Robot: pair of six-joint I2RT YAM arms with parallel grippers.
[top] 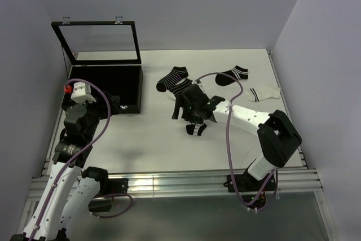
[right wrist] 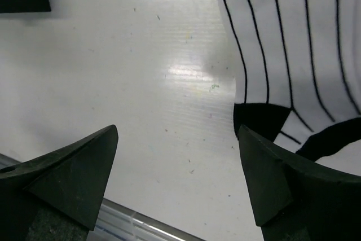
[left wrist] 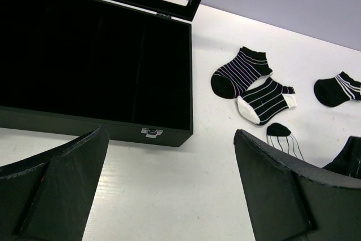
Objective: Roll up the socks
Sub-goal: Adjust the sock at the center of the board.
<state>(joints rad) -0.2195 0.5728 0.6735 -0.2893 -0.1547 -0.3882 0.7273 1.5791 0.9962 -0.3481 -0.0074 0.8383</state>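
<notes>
Several small socks lie flat on the white table. A black sock with white stripes (top: 172,77) and a black-and-white one (top: 180,87) lie at the centre back, also in the left wrist view (left wrist: 240,71) (left wrist: 265,100). Another black sock (top: 232,75) and a white sock (top: 263,92) lie to the right. A white sock with thin black stripes and a black toe (top: 196,130) (right wrist: 287,43) lies under my right gripper (top: 185,112) (right wrist: 177,156). That gripper is open and empty, low over the table, with the sock beside its right finger. My left gripper (top: 115,105) (left wrist: 169,184) is open and empty by the box front.
An open black box (top: 138,91) (left wrist: 169,134) with a raised glass lid (top: 101,40) stands at the back left. The table's front metal rail (right wrist: 130,227) is well away from the right gripper. Grey walls surround the table.
</notes>
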